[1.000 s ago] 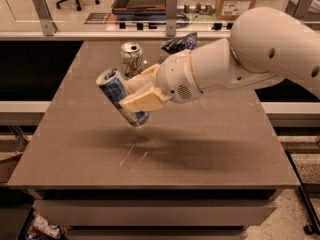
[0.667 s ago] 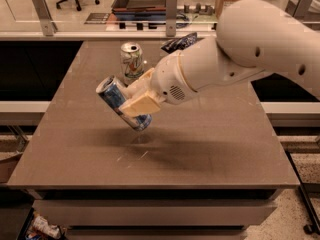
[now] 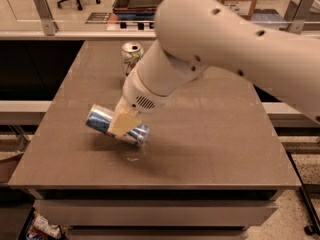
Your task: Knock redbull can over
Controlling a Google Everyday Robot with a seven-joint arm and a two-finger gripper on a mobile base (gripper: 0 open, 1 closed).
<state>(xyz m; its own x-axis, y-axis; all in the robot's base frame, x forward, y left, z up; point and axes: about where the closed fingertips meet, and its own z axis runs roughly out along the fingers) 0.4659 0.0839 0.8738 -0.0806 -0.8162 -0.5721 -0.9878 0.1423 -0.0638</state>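
The redbull can [image 3: 102,120], slim, blue and silver, is tipped almost flat just above or on the brown table [image 3: 210,134], left of the middle, its top end pointing left. My gripper [image 3: 122,124] is shut on the can around its middle, one tan finger [image 3: 121,124] lying across its front. The white arm comes down from the upper right and hides the far side of the can.
A wider white-and-green soda can [image 3: 131,58] stands upright at the table's back, behind the arm. A glass partition, shelves and an office chair lie beyond the table. The table's front edge is well below the can.
The arm has swung down and toward the front left, carrying the can from a tilted hold in the air to nearly flat, low at the table surface.
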